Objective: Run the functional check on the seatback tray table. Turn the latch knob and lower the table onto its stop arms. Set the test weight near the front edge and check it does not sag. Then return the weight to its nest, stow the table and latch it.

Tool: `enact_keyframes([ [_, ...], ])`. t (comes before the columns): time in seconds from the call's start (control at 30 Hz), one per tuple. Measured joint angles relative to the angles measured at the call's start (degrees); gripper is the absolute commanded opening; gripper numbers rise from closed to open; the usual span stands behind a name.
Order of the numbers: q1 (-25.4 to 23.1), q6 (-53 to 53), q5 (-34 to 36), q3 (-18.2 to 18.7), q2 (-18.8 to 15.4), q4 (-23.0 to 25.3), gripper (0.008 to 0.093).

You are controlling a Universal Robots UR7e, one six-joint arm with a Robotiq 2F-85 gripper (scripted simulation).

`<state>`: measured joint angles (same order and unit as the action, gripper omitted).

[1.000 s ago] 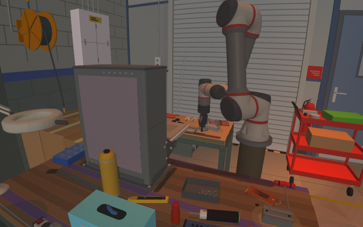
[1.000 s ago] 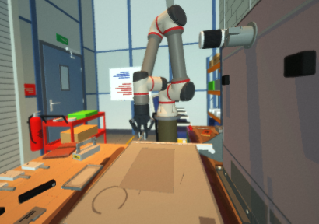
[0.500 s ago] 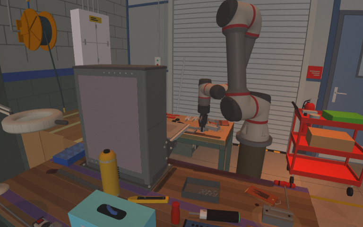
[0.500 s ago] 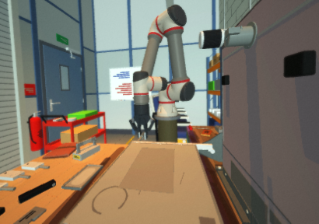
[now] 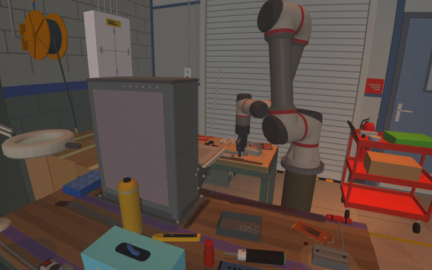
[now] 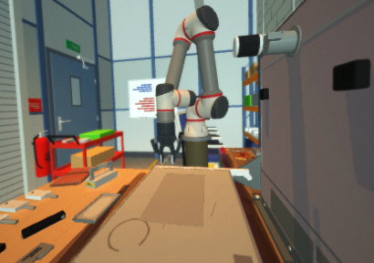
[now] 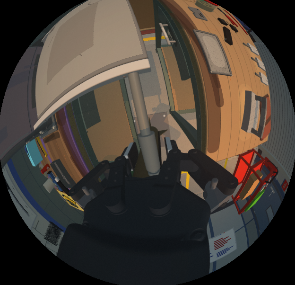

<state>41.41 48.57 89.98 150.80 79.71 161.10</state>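
Note:
The tray table [image 7: 88, 53] [image 6: 182, 205] [image 5: 211, 154] is lowered and lies flat, sticking out from the grey seatback unit [image 5: 145, 144]. Its beige front edge is just ahead of my gripper [image 7: 150, 152] [image 6: 165, 151] [image 5: 239, 152]. My gripper is open and holds nothing. A grey rod [image 7: 141, 119] runs from under the table's front edge down between the fingers. The test weight [image 6: 267, 44], a grey block with a handle, sits on the orange workbench beside the table. The latch knob [image 6: 351, 74] is the grey cylinder with a black end high on the seatback face.
An orange workbench [image 7: 234, 80] [image 5: 245, 157] stands beside the table with trays and tools on it. A red cart [image 5: 396, 174] stands to the right of the robot base. The near wooden bench [image 5: 178, 234] holds loose tools.

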Motion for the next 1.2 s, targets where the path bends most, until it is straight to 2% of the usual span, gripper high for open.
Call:
enact_keyframes([
  [0.37,0.0,0.0,0.0,-0.13,1.16,-1.36,0.048],
  [0.9,-0.02,0.03,0.02,-2.43,12.04,-14.42,0.048],
  [1.2,-0.02,0.03,0.02,-3.07,14.06,-17.12,0.048],
])
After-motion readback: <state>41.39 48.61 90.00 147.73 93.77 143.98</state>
